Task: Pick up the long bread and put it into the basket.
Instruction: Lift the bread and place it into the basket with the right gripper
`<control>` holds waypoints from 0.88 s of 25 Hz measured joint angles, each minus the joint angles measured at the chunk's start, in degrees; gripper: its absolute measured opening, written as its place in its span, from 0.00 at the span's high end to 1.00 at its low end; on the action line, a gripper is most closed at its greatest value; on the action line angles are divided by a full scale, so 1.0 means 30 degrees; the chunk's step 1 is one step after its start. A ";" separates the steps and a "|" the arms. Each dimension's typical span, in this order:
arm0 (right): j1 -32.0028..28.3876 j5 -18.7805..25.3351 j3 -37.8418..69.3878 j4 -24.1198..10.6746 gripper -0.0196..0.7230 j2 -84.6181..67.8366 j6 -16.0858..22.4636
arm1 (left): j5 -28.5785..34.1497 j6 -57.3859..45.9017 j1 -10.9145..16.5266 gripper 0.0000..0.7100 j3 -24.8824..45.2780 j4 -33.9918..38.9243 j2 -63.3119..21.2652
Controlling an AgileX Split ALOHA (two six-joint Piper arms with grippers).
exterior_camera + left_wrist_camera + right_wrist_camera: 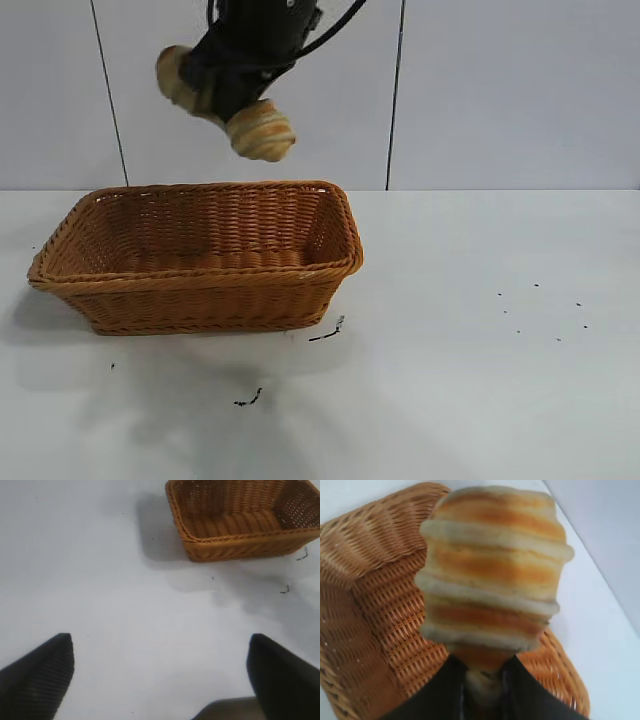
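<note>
Up top, the right gripper (pixel 232 92) hides the long bread's (pixel 262 130) middle, fingers clamping it above the basket (pixel 200 300); left gripper (pixel 160 672) fingers spread over bare desk (pixel 100 580).

Lighting bright, even, diffuse, from overhead. Soft grey shadows on white tabletop (pixel 480 400) beside and in front of orange-brown woven wicker basket (pixel 200 262). No hard glare. Exterior view sharp. Left wrist view: black fingertips (pixel 35 680) close to lens, blurred; slight softness overall. Right wrist view: ridged golden-tan long bread (pixel 492 570) fills frame, soft focus, edges smeared.
</note>
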 joint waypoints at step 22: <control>0.0000 -0.1315 0.0000 0.3061 0.23 0.2373 -0.2340 | 0.0000 0.0000 0.0000 0.03 0.0000 0.0000 0.0000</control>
